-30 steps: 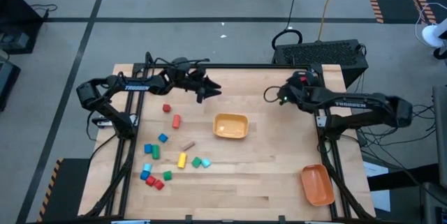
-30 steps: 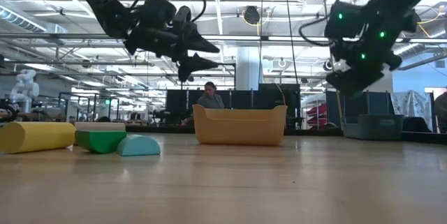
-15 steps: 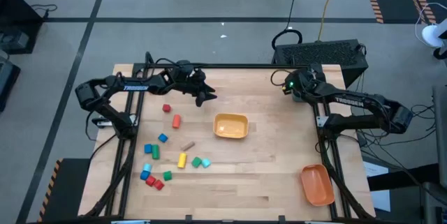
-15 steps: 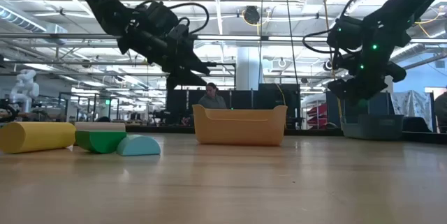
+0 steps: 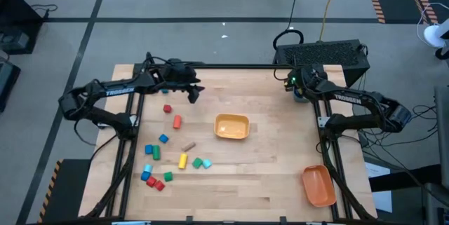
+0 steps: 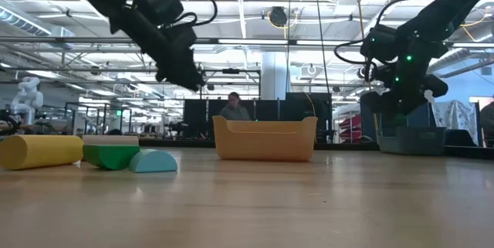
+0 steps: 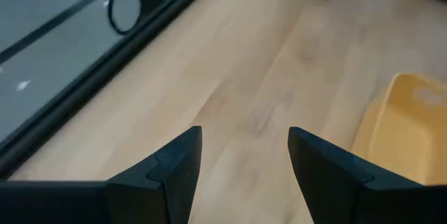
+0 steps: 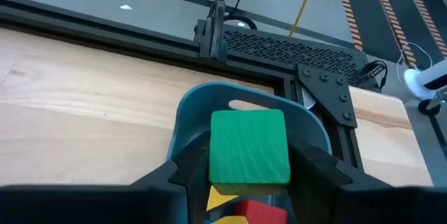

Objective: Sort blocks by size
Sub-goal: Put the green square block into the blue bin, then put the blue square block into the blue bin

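Observation:
Several blocks lie loose on the table's left half: a red cube (image 5: 167,108), a red cylinder (image 5: 177,121), a blue cube (image 5: 163,139) and a cluster near the front left (image 5: 156,176). In the low view a yellow cylinder (image 6: 38,151), a green block (image 6: 112,155) and a cyan block (image 6: 153,161) rest on the tabletop. My right gripper (image 8: 249,172) hangs over the teal bin (image 8: 195,109) at the far right, shut on a green block (image 8: 249,144). My left gripper (image 7: 244,154) hovers open and empty above bare wood at the far left (image 5: 193,93). My right gripper pinches the green block by two opposite side faces (image 8: 215,158), one finger on each. The fingers slant down from the table's right side. The block sits level between them above the teal bin's opening, over a yellow block and a red block (image 8: 258,211) inside.
A yellow bin (image 5: 231,126) stands mid-table and an orange bin (image 5: 318,185) at the near right corner. The table's dark frame rail (image 7: 105,77) runs along the far edge close to my left gripper. Bare wood lies between the yellow bin and the right arm.
My right gripper has swung toward the table's far right corner and sunk a little, ending over the teal bin. My left gripper has drawn back toward the table's left edge and tipped its fingers from nearly level to slanting down.

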You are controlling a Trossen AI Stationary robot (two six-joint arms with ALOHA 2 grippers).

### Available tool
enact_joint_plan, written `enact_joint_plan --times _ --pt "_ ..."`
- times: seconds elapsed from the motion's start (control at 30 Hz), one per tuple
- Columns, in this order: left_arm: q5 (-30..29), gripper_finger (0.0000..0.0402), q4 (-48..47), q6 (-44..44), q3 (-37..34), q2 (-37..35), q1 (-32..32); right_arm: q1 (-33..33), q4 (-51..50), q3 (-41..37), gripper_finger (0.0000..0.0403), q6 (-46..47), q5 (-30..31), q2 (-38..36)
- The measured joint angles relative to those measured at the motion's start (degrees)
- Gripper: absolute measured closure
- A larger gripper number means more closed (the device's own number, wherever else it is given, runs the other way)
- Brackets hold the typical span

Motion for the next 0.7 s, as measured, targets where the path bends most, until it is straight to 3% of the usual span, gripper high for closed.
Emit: enact_joint_plan --times 0.2,0.4,0.5,0.7 --pt "-3.14 0.0187 -10.00 2.42 0.00 -1.43 0.40 0.00 0.02 0.00 0.0237 1.26 -0.93 0.00" --pt "-4.28 0.0187 -17.76 2.97 0.00 -1.42 2.01 0.07 0.03 0.00 0.0174 1.37 -1.67 -0.27" --pt "-7.43 0.0187 -20.44 2.60 0.00 -1.42 2.86 0.93 0.72 0.00 0.0148 1.06 -5.87 -1.26" --pt "-13.56 0.0187 -24.52 0.88 -0.01 -1.42 4.66 6.51 6.67 0.02 0.0138 -0.22 -8.95 -3.77"
